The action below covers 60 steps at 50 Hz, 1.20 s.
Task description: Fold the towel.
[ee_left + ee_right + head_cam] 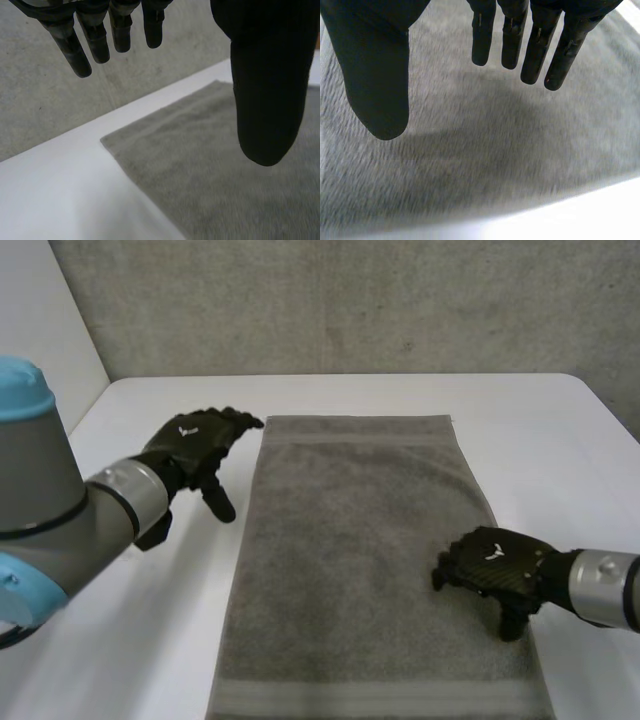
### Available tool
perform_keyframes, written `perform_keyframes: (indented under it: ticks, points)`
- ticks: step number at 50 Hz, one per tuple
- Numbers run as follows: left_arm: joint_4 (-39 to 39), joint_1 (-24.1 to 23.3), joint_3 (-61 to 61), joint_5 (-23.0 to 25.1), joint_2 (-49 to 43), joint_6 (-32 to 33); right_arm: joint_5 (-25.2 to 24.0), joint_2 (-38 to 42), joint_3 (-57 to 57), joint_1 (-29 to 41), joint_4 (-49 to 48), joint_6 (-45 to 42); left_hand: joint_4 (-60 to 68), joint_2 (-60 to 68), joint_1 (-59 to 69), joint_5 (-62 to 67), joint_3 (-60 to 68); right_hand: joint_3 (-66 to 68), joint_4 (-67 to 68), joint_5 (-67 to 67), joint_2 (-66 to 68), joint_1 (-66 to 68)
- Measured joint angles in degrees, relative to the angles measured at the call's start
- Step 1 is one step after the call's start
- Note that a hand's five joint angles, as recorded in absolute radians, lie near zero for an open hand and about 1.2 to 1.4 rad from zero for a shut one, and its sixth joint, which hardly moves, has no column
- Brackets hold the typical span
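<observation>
A soft grey terry towel (360, 560) lies flat and open on the white table (560, 440). Its long side runs away from the robot. It is not folded yet.

The towel looks light, floppy and a bit fuzzy. It will bend and sag when it is lifted, so it probably needs a hold in two places at once. It will not break and should not slip much. The corners and the short edges look like the best spots to grab, because the cloth is thin there and easy to pinch.

The left hand (195, 445) hangs over the bare table, just beside the towel's far left corner. Its fingers (75, 50) are straight and its thumb stands wide apart. It holds nothing.

The right hand (495, 565) is over the towel, near the right edge and closer to the robot. Its fingers (535, 55) point down at the cloth, spread away from the thumb. It pinches nothing.
</observation>
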Motion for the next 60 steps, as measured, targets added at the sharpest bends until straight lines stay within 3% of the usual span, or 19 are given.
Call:
perform_keyframes:
  ticks: [6, 17, 24, 26, 28, 29, 43, 51, 60]
  points:
    - [3.1, -0.7, -3.5, -1.5, 0.3, 3.6, -1.3, 0.1, 4.4, -4.0, -0.2, -3.1, 0.0, 0.0, 0.0, 0.0, 0.0, 0.0, 0.0, 0.0, 0.0, 0.0]
    - [3.8, -0.9, -3.8, -1.8, 0.2, 3.9, -4.0, 0.1, 8.4, -5.7, -2.8, -4.2, 0.0, 0.0, -0.1, 0.0, -0.1, 1.6, 2.6, 2.4, 0.4, 0.7]
    - [3.7, -0.9, -3.9, -1.9, 0.3, 3.5, -4.1, 0.4, 10.8, -5.7, -7.9, -4.2, 0.0, -0.1, -0.1, 0.0, -0.1, 15.3, 15.8, 14.5, 14.7, 10.9]
    - [3.7, -0.8, -3.9, -1.9, 0.3, 3.4, -4.1, 0.6, 11.4, -5.7, -9.5, -4.2, 0.0, -0.1, -0.1, 0.0, -0.1, 31.6, 32.2, 30.4, 30.4, 17.5]
    - [3.7, -0.8, -3.9, -1.9, 0.4, 3.3, -4.3, 0.6, 11.6, -5.6, -10.4, -4.2, -0.1, -0.1, -0.2, 0.0, -0.1, 35.8, 35.9, 34.1, 34.7, 17.4]
    - [3.7, -0.7, -3.9, -1.9, 0.5, 3.2, -5.1, 0.6, 11.6, -5.5, -11.2, -4.1, -0.1, -0.1, -0.2, 0.0, -0.1, 44.0, 45.0, 43.6, 42.9, 17.4]
    - [3.7, -0.7, -4.8, -1.8, 2.0, 3.2, -10.3, -0.4, 7.5, -3.7, -13.1, 2.7, -0.1, -0.1, -0.2, 0.0, -0.1, 44.5, 45.7, 44.5, 43.0, 17.4]
    - [3.7, -0.4, -5.1, -1.9, 2.5, 3.2, -7.7, -0.1, 1.9, 5.9, -14.5, 11.3, -0.1, -0.1, -0.2, 0.0, -0.1, 44.6, 45.7, 44.6, 43.0, 17.4]
    - [3.4, 2.3, -5.6, -2.0, 7.2, 3.0, 4.8, 4.5, -17.1, 25.2, -19.9, 33.9, -0.1, -0.1, -0.2, 0.0, -0.1, 44.7, 45.7, 44.8, 43.3, 17.4]
